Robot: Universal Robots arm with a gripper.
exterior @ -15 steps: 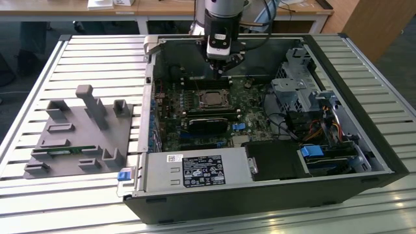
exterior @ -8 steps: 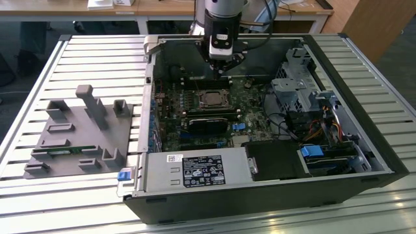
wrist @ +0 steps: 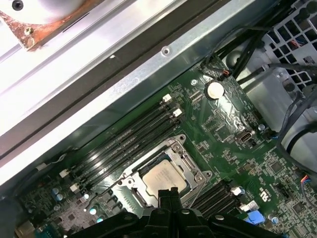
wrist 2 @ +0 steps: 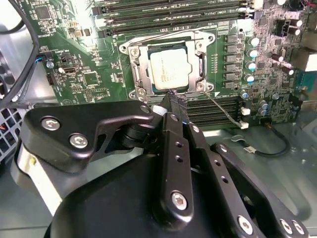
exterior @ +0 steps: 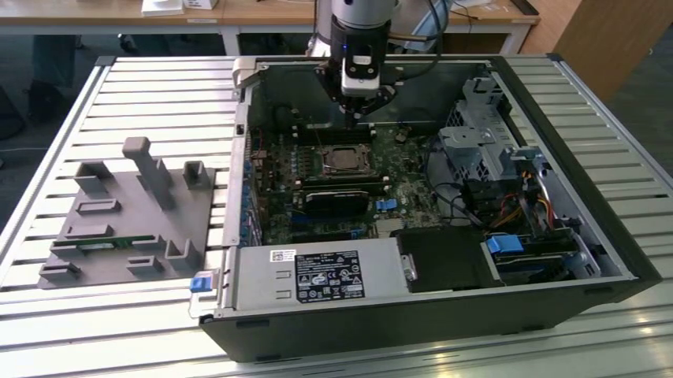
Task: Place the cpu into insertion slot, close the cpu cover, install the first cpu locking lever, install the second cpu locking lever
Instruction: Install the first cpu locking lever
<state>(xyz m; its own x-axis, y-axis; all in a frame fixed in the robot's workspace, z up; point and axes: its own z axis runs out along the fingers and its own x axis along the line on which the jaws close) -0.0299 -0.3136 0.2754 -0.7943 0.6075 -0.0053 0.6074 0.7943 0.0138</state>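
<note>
The cpu [wrist 2: 168, 67] lies flat in the insertion slot [wrist 2: 134, 74] on the green motherboard, its silvery top facing up. The cpu cover [wrist 2: 199, 59] lies down around the chip as a thin metal frame. My gripper [wrist 2: 173, 97] hangs just off the socket's edge, fingers pressed together with nothing between them. In the first wrist view the black fingertips [wrist: 168, 194] overlap the near edge of the cpu [wrist: 163, 176]. A thin wire locking lever [wrist 2: 223, 110] sticks out from a socket corner, away from the frame. The exterior view shows the gripper [exterior: 358, 113] above the cpu [exterior: 342, 160].
The open computer case [exterior: 589, 228] lies on a slatted metal table. Memory slots [wrist 2: 168, 12] run on both sides of the socket. Drive cages and cables [exterior: 494, 157] crowd the exterior view's right. A grey fixture plate [exterior: 126, 213] sits on the exterior view's left.
</note>
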